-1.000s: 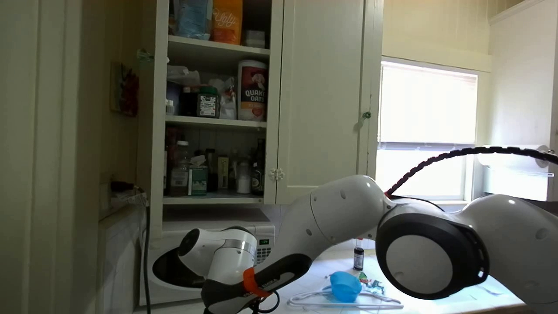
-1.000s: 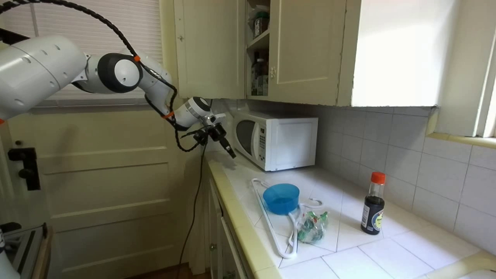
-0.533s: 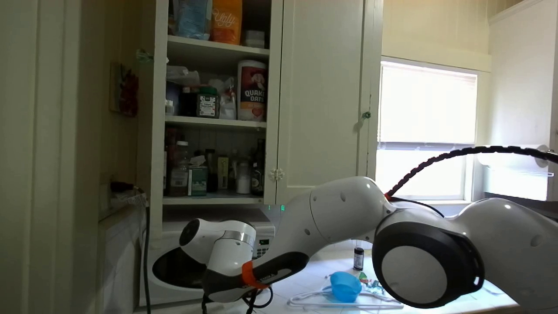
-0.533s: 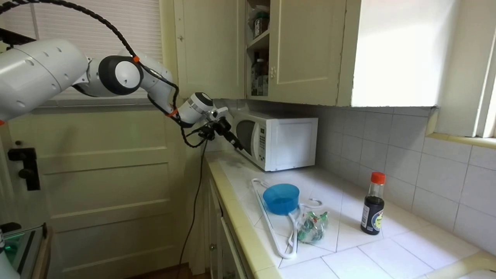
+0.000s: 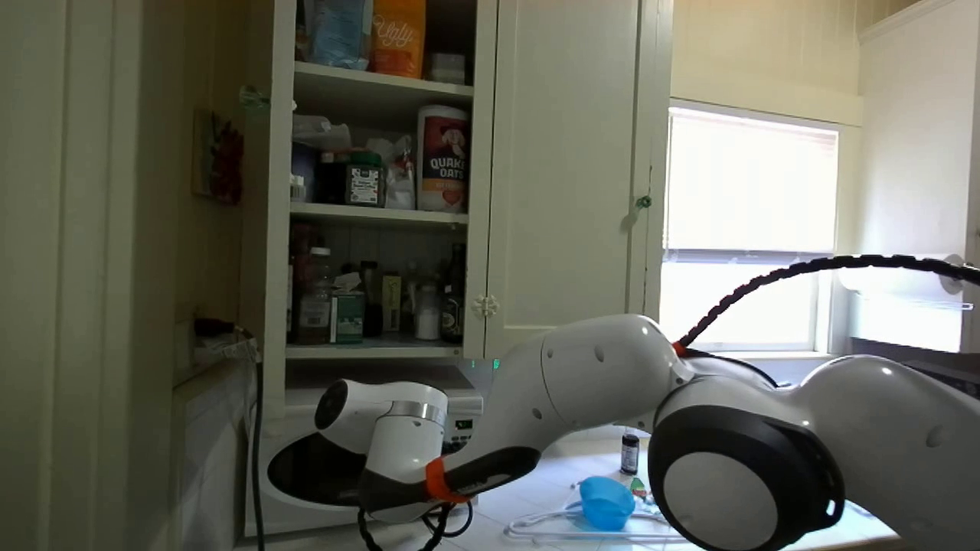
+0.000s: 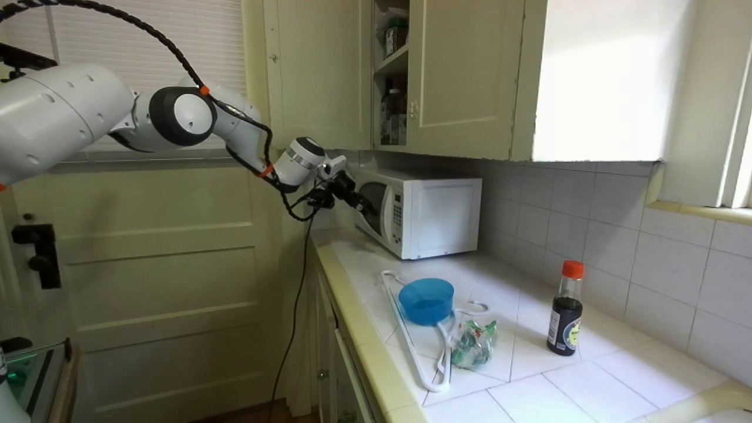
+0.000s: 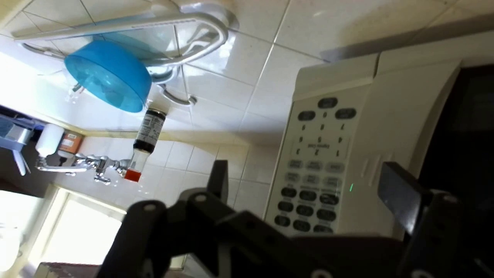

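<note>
My gripper is open and empty in front of the white microwave. In the wrist view the two black fingers stand wide apart, with the microwave's keypad and door handle edge behind them. The right finger overlaps the ridged edge of the door. Whether a finger touches the microwave cannot be told. In an exterior view the microwave stands under the cabinet, partly behind the arm, and the gripper itself is hidden there.
On the tiled counter are a blue bowl, a white hanger, a crumpled clear and green bag and a red-capped dark bottle. Above hangs an open cabinet with food. A cable hangs by the counter's end.
My gripper has moved up and toward the microwave front, and tilts less downward. The upper arm has sunk a little. The things on the counter have not moved.
</note>
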`<state>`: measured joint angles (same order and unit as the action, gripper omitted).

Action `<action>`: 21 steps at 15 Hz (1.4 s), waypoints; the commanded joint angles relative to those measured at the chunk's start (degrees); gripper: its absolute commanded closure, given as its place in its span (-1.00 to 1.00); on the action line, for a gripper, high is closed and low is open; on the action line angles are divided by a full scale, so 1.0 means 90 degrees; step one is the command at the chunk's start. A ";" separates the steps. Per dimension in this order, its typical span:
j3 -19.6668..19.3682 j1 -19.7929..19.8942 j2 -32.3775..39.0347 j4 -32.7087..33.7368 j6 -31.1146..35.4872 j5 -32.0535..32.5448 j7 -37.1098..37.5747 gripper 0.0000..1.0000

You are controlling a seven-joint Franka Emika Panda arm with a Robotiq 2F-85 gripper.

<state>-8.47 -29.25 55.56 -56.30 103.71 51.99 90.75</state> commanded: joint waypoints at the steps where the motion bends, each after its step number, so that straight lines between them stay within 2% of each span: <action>1: -0.0279 -0.0172 0.0547 0.0786 -0.0302 0.0221 0.0326 -1.00; 4: -0.0258 -0.0231 0.0780 0.1090 -0.0347 0.0200 -0.0065 -1.00; 10: -0.0541 -0.0375 0.1223 0.1740 -0.0523 0.0357 0.0041 -1.00; 18: -0.0698 -0.0242 0.1373 0.2041 -0.0567 0.0222 0.0056 -1.00; 19: -0.0698 -0.0223 0.1367 0.2041 -0.0556 0.0199 0.0035 -0.50; 20: -0.0713 -0.0216 0.1377 0.2049 -0.0540 0.0204 0.0027 -0.49; 21: -0.0712 -0.0209 0.1384 0.2058 -0.0542 0.0201 0.0021 -0.36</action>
<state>-14.65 -31.54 65.74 -41.15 100.18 54.19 91.12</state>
